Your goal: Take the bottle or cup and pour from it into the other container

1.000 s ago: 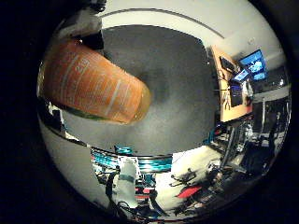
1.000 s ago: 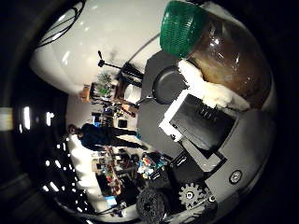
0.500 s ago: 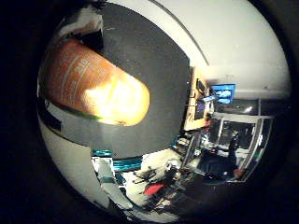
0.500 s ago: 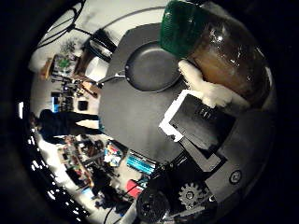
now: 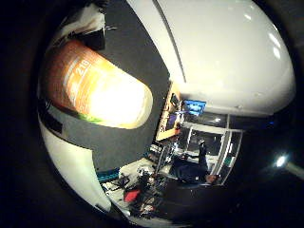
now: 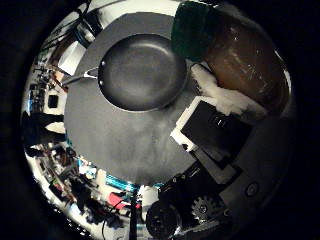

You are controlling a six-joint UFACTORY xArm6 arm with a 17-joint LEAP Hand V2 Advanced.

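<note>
In the right thumb side palm view, my hand (image 6: pixel 215 125) is curled round a clear bottle (image 6: pixel 245 65) with a green cap (image 6: pixel 192 30) and brownish contents, held close to the palm. A black frying pan (image 6: pixel 140 70) lies on the dark table (image 6: pixel 130 145), beside and below the bottle's cap end. In the right little finger side palm view the bottle's orange-labelled body (image 5: pixel 95 85) fills much of the picture, held over the dark table (image 5: pixel 142 47).
The table's rim is dark grey. The pan's handle (image 6: pixel 82 77) points toward the table's edge. Shelves, screens and clutter of the room (image 5: pixel 185 152) lie beyond the table.
The whole picture has turned in both views: the camera has tilted with the hand. The pan now fills much more of the thumb side view, nearer the bottle's cap. The grip is unchanged.
</note>
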